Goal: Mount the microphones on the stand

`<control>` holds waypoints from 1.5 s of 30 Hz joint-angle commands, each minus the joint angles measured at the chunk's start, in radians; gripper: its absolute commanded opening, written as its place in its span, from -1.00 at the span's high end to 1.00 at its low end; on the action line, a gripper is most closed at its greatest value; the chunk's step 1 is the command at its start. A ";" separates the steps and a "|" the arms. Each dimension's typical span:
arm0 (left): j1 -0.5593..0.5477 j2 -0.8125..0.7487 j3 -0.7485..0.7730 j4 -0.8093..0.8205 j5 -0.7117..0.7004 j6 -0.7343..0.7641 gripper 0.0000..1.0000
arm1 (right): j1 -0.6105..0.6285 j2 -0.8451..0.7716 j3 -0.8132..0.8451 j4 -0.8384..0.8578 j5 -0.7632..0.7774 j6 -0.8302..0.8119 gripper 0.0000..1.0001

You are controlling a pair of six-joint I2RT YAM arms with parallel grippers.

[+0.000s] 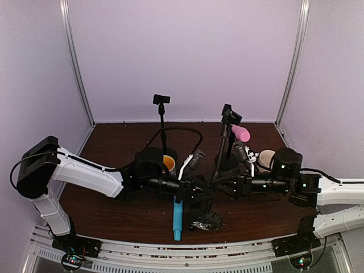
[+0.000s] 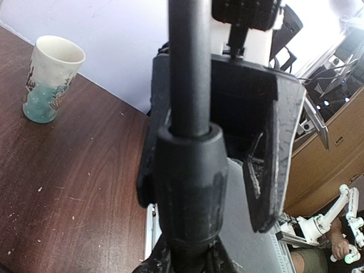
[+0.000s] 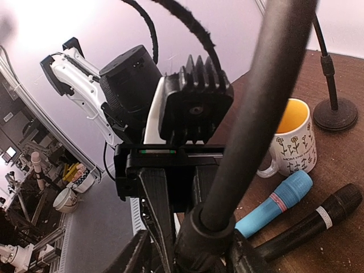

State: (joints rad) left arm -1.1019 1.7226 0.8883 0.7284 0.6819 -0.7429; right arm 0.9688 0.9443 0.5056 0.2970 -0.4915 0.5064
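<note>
The left gripper [image 2: 207,185] is clamped on the tripod stand [image 2: 187,85] at its collar, apparently to steady it. The right gripper [image 1: 227,185] meets the same pole from the opposite side, though I cannot tell whether it has closed. The pink microphone [image 1: 241,133] sits clipped high on a stand, while the light blue microphone [image 3: 276,202] and black microphone [image 3: 313,222] lie on the table [image 1: 114,142] by the tripod's feet, not yet mounted.

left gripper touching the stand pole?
Touching. The left wrist view shows the left gripper shut on the stand pole, with the pole wedged between its jaws.
</note>
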 commanded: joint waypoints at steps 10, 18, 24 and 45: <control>-0.004 -0.016 0.045 0.037 -0.017 0.032 1.00 | -0.004 0.040 -0.003 0.139 0.002 0.057 0.82; -0.031 -0.018 0.025 0.020 -0.136 0.129 0.15 | -0.004 0.010 -0.003 0.141 0.044 0.053 1.00; -0.056 0.008 0.040 0.014 -0.148 0.165 0.21 | -0.007 -0.004 -0.003 0.141 0.056 0.051 1.00; -0.056 -0.032 0.017 -0.022 -0.494 0.070 1.00 | 0.259 0.064 0.296 -0.498 0.789 0.262 0.36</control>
State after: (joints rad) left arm -1.1877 1.7370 0.8955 0.7147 0.3313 -0.6739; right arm 1.2110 1.0046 0.7368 -0.1070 0.1623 0.6930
